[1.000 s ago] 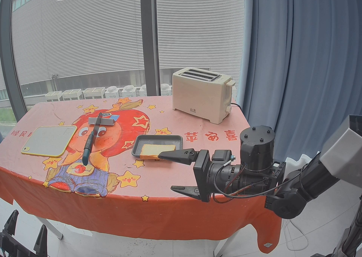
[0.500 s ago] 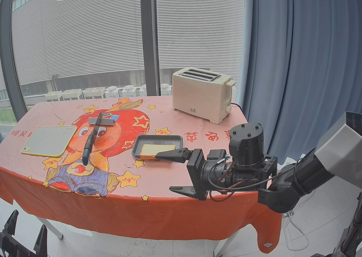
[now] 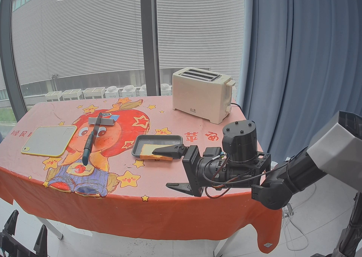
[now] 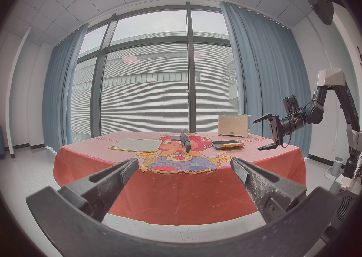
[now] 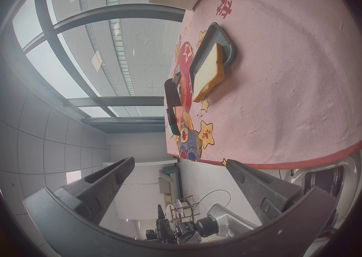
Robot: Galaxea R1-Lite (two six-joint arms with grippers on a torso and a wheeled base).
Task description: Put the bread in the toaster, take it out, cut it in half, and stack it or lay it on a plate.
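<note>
A slice of bread (image 3: 151, 150) (image 5: 207, 73) lies in a dark shallow tray (image 3: 158, 138) (image 5: 221, 39) at the table's middle. The cream toaster (image 3: 201, 94) stands at the back right, both slots empty. My right gripper (image 3: 160, 168) (image 4: 256, 135) is open and turned sideways over the table's front edge, just right of the tray. Its upper finger overlaps the bread's near edge in the head view, and whether it touches I cannot tell. My left gripper (image 4: 183, 163) (image 3: 26, 231) is open and empty, low in front of the table.
A pale cutting board (image 3: 49, 140) lies at the left. A dark-handled knife (image 3: 90, 141) rests on a small grey holder (image 3: 101, 121) beside it. Blue curtains (image 3: 301, 61) hang at the right, and a window is behind the table.
My right arm has moved left toward the tray, bringing the open gripper's upper finger over the bread's edge. Nothing on the table has shifted.
</note>
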